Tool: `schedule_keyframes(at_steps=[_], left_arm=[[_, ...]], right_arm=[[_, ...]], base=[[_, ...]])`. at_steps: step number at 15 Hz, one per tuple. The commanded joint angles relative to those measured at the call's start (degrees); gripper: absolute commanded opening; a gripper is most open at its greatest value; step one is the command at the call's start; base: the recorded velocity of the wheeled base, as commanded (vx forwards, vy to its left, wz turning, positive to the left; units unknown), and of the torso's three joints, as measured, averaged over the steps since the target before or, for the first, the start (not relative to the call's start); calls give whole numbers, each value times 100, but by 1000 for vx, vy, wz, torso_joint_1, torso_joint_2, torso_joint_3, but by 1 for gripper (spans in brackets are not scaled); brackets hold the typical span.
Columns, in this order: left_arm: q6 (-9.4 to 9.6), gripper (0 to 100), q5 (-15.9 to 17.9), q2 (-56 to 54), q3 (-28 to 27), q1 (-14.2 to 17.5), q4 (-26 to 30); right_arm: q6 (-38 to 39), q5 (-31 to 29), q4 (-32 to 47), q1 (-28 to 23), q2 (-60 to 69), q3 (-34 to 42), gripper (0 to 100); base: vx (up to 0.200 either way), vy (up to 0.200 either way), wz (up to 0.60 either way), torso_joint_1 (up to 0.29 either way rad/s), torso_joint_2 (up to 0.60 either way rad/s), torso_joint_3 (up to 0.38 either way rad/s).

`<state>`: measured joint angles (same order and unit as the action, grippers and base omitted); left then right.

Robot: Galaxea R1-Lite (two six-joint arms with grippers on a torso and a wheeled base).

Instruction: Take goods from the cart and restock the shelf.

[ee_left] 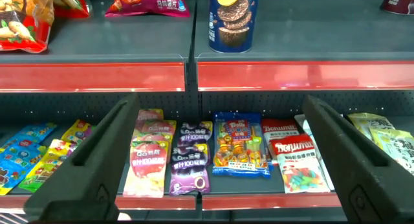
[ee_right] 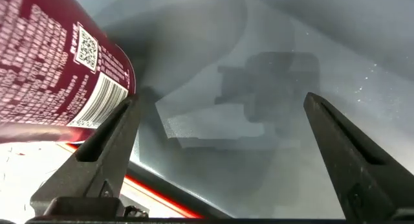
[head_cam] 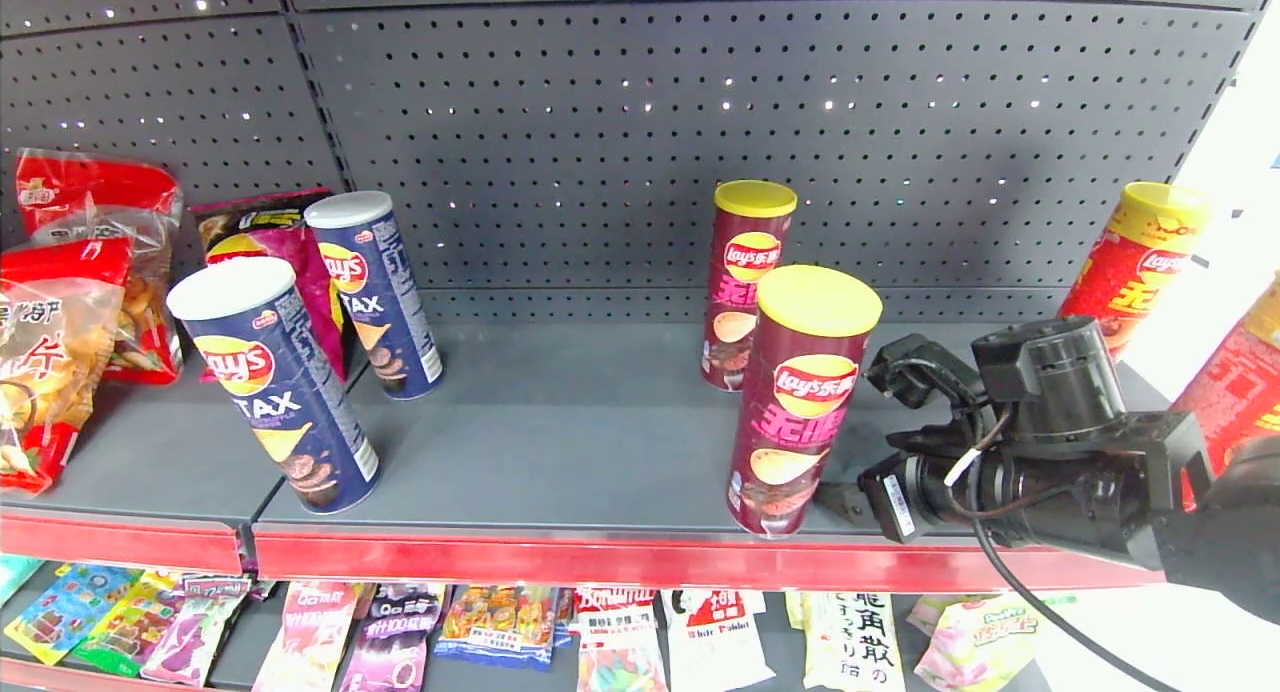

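- Right hand spread, just right of the near maroon can, which stands upright at the shelf front edge.
- Left hand spread, facing the lower snack packets.

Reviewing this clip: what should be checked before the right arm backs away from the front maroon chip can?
1. Right gripper open: ok.
2. Front maroon chip can upright on the shelf: ok.
3. Can free of the right fingers: cannot tell; one sits right beside it.
4. Can base behind the red shelf edge: cannot tell; very near it.
5. Left gripper open, empty: ok.
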<state>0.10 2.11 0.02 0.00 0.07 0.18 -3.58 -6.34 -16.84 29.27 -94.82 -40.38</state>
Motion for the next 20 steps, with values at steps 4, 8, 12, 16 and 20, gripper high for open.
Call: schedule_keyframes(at_steps=[4,8,12,16,20], left_arm=[[-1,100,0,-2,0,1,-1],[-1,100,0,-2,0,1,-1],[-1,100,9,-2,0,1,-1],[-1,100,0,-2,0,1,-1],[-1,100,0,-2,0,1,-1]], right_arm=[[-2,-34,-4,123,-46,-164,100],[7,-122,-4,202,-63,-172,100],[16,-131,-4,272,-63,-216,100],[16,-131,-4,290,-81,-252,100],[16,-131,-22,378,-151,-383,100]], base=[[0,0,0,0,0,0],[0,0,0,0,0,0],[0,0,0,0,0,0],[0,0,0,0,0,0],[0,0,0,0,0,0]])
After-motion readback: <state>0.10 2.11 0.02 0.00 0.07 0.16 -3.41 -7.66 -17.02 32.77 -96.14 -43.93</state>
